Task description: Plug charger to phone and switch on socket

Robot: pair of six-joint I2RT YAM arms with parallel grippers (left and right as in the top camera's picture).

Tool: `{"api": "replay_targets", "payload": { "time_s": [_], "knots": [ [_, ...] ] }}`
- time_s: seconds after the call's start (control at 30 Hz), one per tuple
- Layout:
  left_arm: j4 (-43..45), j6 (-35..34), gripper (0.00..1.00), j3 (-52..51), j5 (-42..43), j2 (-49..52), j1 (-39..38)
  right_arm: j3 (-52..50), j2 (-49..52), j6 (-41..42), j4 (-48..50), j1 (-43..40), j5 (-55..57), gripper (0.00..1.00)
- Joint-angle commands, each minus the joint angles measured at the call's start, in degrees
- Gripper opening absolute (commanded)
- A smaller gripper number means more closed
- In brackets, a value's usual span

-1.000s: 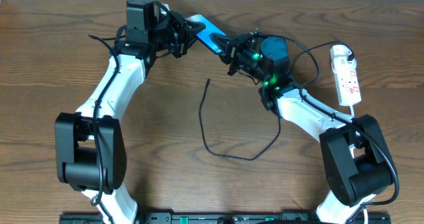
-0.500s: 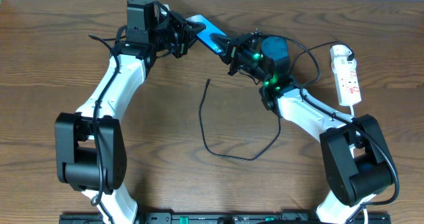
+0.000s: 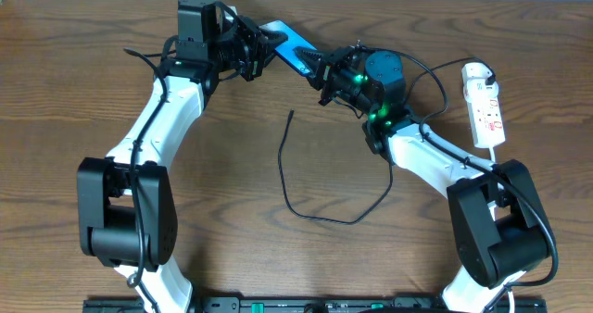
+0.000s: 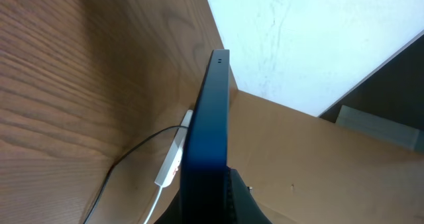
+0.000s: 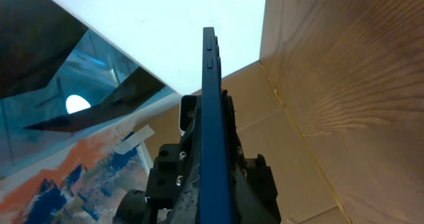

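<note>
Item 1. Phone [image 3: 291,46]: blue-screened handset at the far middle of the worktop [image 3: 83,100], raised off the wood and tilted, held between the two arms. Both wrist views show it edge-on as a thin dark blue slab running up the middle of the picture.

Item 2. Left tool [image 3: 264,44]: clamped on the phone's left end, its fingers closed against the slab.

Item 3. Right tool [image 3: 316,68]: clamped on the phone's opposite end from the right side; the black finger assembly sits on both sides of the edge in the right wrist view.

Item 4. Charger [image 3: 306,211]: thin black cable lying loose on the worktop in an open loop in front of the arms. Its small connector tip lies free on the wood, below the phone and apart from it. The other run of the cable passes under the right arm; the plug end cannot be made out.

Item 5. Socket [image 3: 487,105]: white power strip with red switch markings, flat near the right edge of the worktop, rounded end pointing away, well apart from the phone. Switch position is too small to read.
</note>
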Motion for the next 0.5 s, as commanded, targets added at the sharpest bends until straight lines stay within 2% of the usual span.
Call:
{"api": "replay_targets", "payload": {
  "time_s": [0.0,0.3,0.47],
  "knots": [
    [-0.22,3.21,0.07,0.07,-1.55,-1.16,0.24,1.07,-0.26,-2.54,0.81,0.11,-3.15,0.04],
    [-0.24,5.46,0.07,0.07,-0.74,-1.16,0.24,1.07,-0.26,-2.54,0.81,0.17,-3.10,0.11],
    [-0.37,6.67,0.07,0.07,-0.52,-1.16,0.28,1.05,-0.26,-3.19,0.79,0.13,-3.10,0.31]
  ]
}}
